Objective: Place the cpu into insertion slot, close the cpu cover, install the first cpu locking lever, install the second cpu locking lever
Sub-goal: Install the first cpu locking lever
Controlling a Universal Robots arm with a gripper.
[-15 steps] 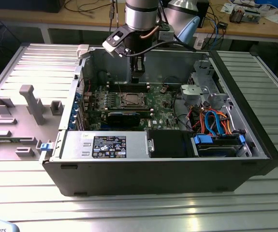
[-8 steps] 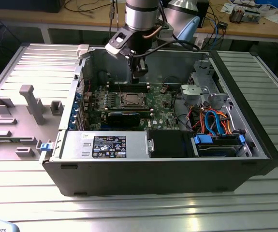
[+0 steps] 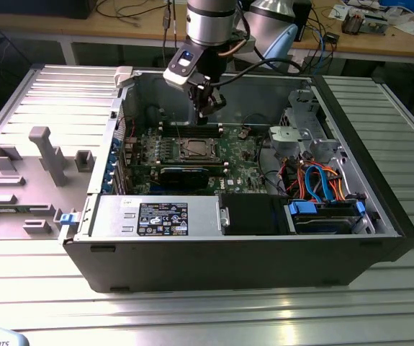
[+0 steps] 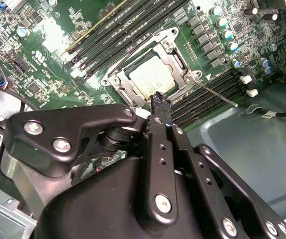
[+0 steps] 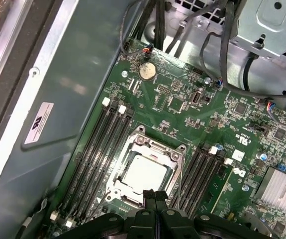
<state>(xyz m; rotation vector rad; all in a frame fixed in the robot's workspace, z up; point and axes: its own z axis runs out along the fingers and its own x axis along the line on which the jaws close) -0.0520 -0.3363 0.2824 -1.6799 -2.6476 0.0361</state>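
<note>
Since the chip (image 5: 143, 174) sits in its socket (image 5: 114, 188) under the frame (image 5: 175, 158), toward the case's far wall, I read the gripper (image 5: 152, 195) just above as pressed together, empty; the wire lever (image 4: 217, 93) looks thin, springy, best caught at its tip.

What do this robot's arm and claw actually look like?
The arm is a thick silver-grey metal tube with a pale blue joint cap. A black cable loops by its wrist, where a small light grey box with a blue spot sits. The black claw is built of flat metal links with silver screws, tapering to slim fingers.
</note>
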